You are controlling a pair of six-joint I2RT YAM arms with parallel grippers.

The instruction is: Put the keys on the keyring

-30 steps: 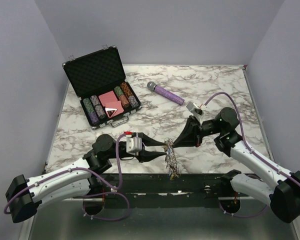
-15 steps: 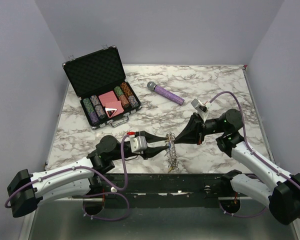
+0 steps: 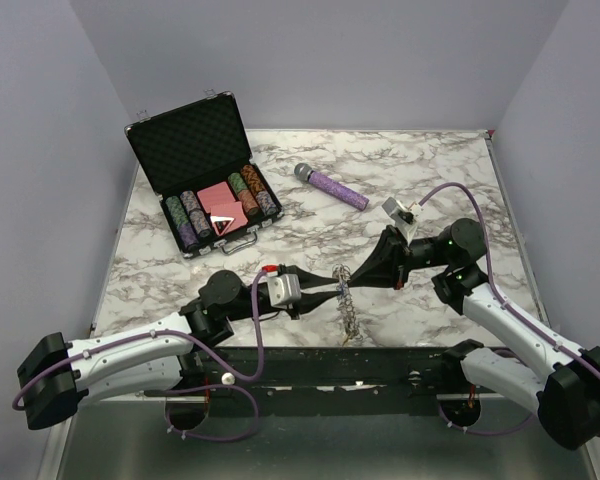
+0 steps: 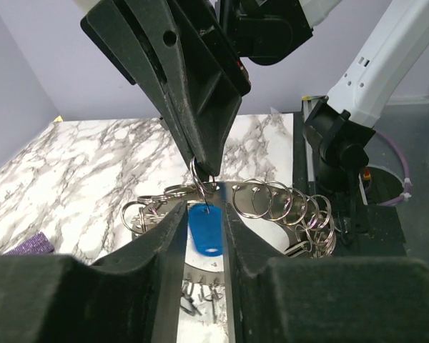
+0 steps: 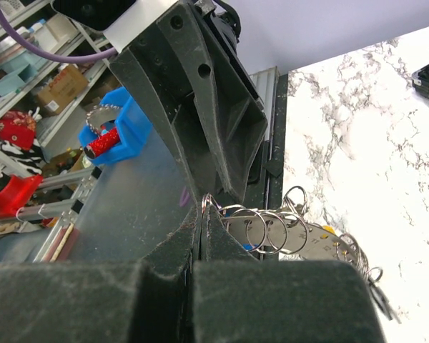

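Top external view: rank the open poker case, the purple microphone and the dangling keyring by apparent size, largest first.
1. Poker case, clearly largest.
2. Purple microphone.
3. Keyring with its keys, slightly shorter than the microphone. It is held up, nearer the camera, so the order of these last two is unsure.

On the table [image 3: 440,170] the case [image 3: 192,150] sits at 10 o'clock, chips [image 3: 190,215] in it; the microphone [image 3: 332,187] lies at 12 o'clock. Near 6 o'clock the keyring [image 3: 350,312] hangs between left gripper [image 3: 330,287] and right gripper [image 3: 349,275], a key [image 4: 204,227] between the left fingers [image 4: 164,243].
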